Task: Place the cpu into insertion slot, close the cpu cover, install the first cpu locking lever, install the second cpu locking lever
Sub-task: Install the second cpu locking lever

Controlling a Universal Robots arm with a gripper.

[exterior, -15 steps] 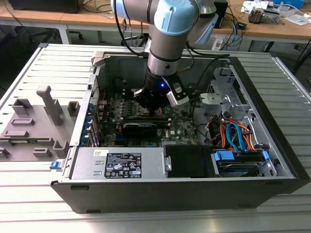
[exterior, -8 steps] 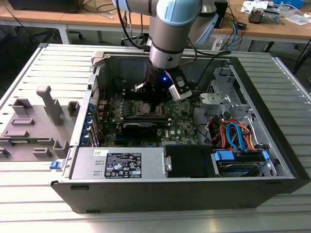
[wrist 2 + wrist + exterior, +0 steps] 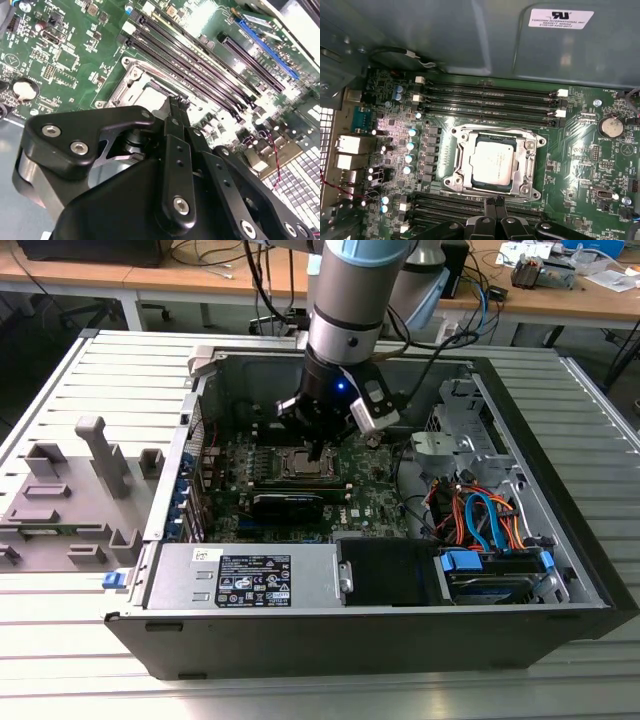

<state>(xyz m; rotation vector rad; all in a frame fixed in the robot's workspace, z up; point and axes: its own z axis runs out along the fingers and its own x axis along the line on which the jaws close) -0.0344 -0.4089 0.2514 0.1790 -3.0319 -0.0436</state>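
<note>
End effector [image 3: 496, 212] hovers closed and empty beside the insertion slot [image 3: 495, 164]; cpu [image 3: 493, 162] is seated, cpu cover [image 3: 526, 165] looks down, levers apparently left

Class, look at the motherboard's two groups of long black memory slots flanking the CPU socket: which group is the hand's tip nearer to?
The memory slots beside the hand, not the group nearer the case wall across the insertion slot.

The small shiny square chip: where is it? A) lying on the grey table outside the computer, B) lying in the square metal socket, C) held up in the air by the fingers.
B: in the first wrist view the silvery square chip lies flat inside the metal-rimmed socket.
</note>
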